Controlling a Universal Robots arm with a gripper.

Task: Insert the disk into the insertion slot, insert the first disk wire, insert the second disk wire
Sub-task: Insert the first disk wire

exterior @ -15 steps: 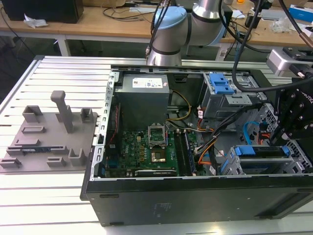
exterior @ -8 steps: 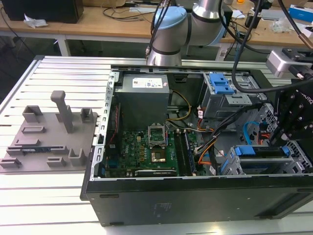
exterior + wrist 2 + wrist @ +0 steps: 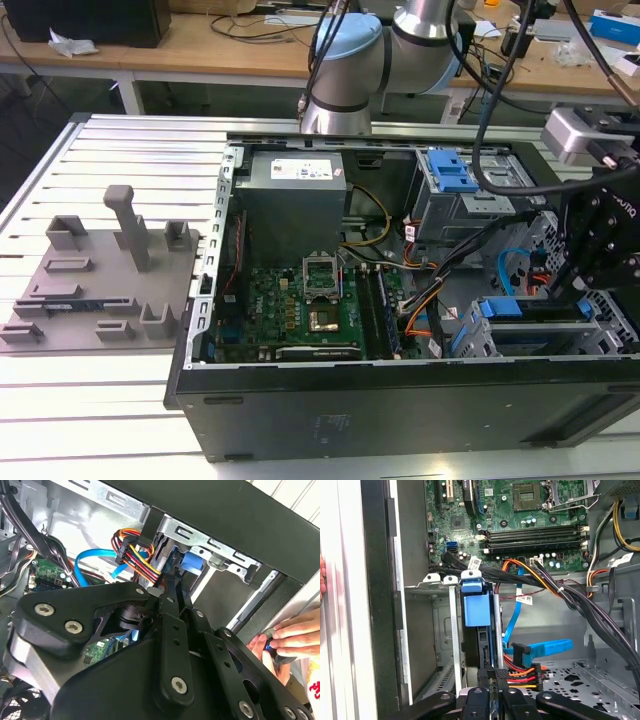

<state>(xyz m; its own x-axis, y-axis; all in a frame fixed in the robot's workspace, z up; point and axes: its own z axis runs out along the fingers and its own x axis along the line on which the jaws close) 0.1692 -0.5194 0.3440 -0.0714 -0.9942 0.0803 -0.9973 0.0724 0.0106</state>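
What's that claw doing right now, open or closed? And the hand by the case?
Claw: closed, at the end of the disk; whether it grips anything cannot be told.
Hand: fingers pinching something small and dark beside the case.

The disk (image 3: 476, 607) is blue-framed, the second disk wire (image 3: 550, 648) light-blue.

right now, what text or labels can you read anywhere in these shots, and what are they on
No text can be read in any view.
Power supply label, exterior view: print too small to read.
White cable tag, first wrist view: print too small to read.
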